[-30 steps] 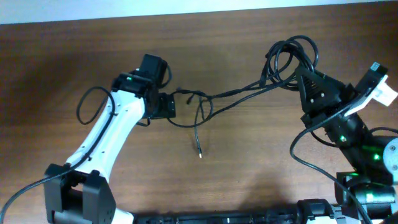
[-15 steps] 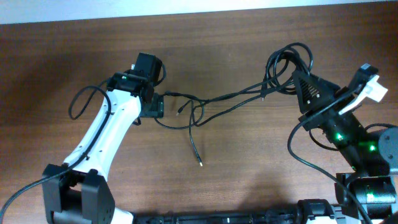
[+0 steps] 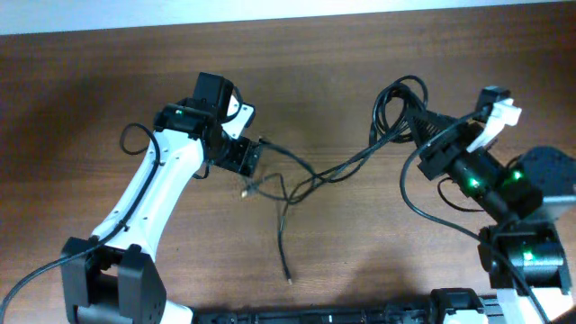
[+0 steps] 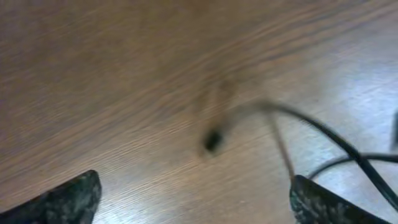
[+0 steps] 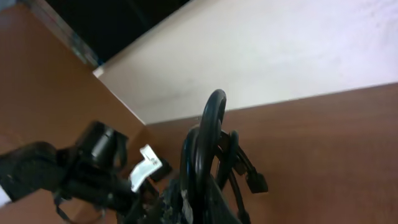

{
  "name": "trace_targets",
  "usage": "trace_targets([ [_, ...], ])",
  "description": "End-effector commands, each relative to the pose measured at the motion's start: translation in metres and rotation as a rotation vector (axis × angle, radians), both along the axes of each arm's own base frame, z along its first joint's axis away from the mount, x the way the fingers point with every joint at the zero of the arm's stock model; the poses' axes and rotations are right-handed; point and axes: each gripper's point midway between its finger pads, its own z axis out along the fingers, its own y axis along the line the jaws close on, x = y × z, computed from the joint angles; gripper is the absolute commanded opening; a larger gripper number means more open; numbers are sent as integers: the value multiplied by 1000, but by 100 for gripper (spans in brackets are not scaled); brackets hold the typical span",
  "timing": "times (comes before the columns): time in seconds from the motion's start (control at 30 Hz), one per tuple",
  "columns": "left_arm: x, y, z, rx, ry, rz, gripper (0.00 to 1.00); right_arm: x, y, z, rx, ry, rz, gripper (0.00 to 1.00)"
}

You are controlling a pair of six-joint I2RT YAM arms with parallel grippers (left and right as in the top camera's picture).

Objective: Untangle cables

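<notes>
Brown wood-grain table (image 3: pixel 108 54), pale strip (image 3: pixel 288 13) along the far edge. Thin black cables (image 3: pixel 342 166) stretch across the middle, between the two arms. Right gripper (image 3: pixel 416 124) is clamped tight on a bunch of cable loops (image 5: pixel 208 137) at the right end; its wrist view shows them rising out of the closed fingers. Left gripper (image 3: pixel 252 160) is spread wide and holds nothing, just beside the cables' left end. A small plug end (image 4: pixel 212 142), blurred, lies between its fingers (image 4: pixel 68 199). One loose strand (image 3: pixel 282 243) trails toward the near edge.
</notes>
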Motion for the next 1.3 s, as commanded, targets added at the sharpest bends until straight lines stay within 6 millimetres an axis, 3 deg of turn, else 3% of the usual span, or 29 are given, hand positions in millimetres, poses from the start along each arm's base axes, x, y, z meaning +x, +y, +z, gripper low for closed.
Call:
trace_targets([
  [0.0,-1,-16,3,-95,16,-53,99,3,2,-8,-39,12,33,4],
  [0.1,-5,-34,12,-193,13,-147,94,6,4,-17,-44,42,46,4],
  [0.2,-15,-67,37,-382,-15,-315,84,7,6,-21,-64,41,65,4],
  [0.23,-20,-79,50,-462,-33,-384,71,7,5,-23,-63,50,65,4],
  [0.37,-44,-111,98,-735,-115,-601,50,7,5,-27,-80,58,68,4],
  [0.4,-47,-114,105,-766,-126,-620,46,8,5,-29,-80,64,65,4],
  [0.53,-51,-114,114,-784,-145,-633,4,8,5,-32,-95,67,68,4],
  [0.57,-51,-114,115,-782,-149,-634,5,8,4,-33,-101,67,66,4],
  [0.6,-49,-112,113,-757,-156,-629,40,8,4,-34,-101,72,62,4],
  [0.63,-47,-109,110,-731,-160,-621,68,8,4,-34,-101,73,63,4],
  [0.67,-45,-106,108,-713,-160,-609,76,8,4,-34,-101,72,63,4],
  [0.77,-38,-97,103,-670,-159,-565,82,8,4,-34,-103,73,63,4],
  [0.83,-27,-80,94,-590,-152,-475,99,7,4,-38,-125,78,69,4],
  [0.9,-16,-61,89,-528,-142,-364,99,5,4,-43,-137,92,74,4],
  [1.07,-12,-46,102,-545,-184,-318,99,0,11,-43,-127,91,125,4],
  [1.2,-19,-50,115,-538,-237,-385,99,-15,29,-34,-144,12,270,4],
  [1.27,-36,-68,130,-604,-283,-530,99,-30,43,-28,-177,-74,400,4],
])
